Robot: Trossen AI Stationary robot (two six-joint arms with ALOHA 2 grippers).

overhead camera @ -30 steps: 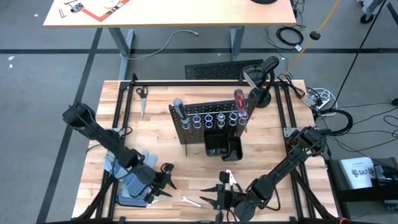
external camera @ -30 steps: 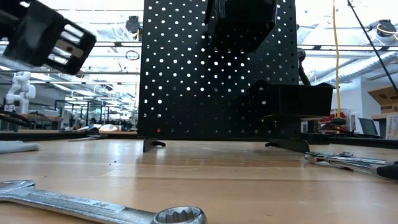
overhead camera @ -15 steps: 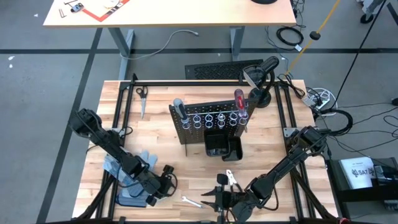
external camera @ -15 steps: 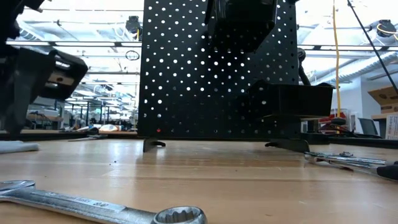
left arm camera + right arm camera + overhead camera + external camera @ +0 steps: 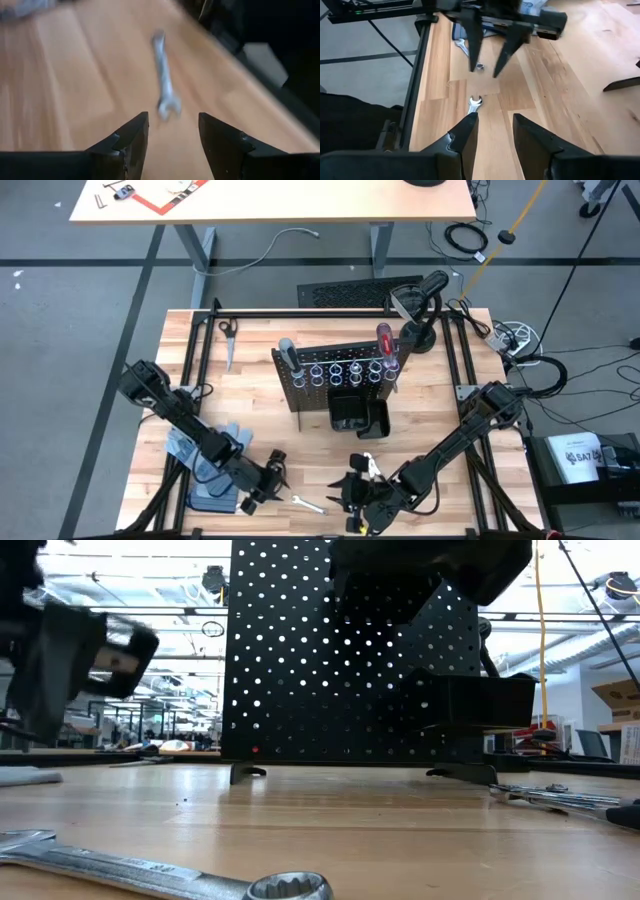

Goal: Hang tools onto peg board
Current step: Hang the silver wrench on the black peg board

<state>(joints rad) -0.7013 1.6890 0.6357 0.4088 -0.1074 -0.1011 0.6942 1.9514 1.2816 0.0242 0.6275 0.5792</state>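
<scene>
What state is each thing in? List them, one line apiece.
Left gripper: fingers open, empty, facing the wrench.
Right gripper: fingers open, empty.
Wrench: flat on the table, not hung.
Pliers: lying on the table.
Red-handled screwdriver: hung in a peg board ring.
Grey-handled screwdriver: hung on the peg board.
Peg board: upright.

Peg board (image 5: 335, 375) set upright at table (image 5: 260, 420) centre, wrench (image 5: 308, 504) laid near front edge between left gripper (image 5: 276, 476) and right gripper (image 5: 345, 492)
</scene>
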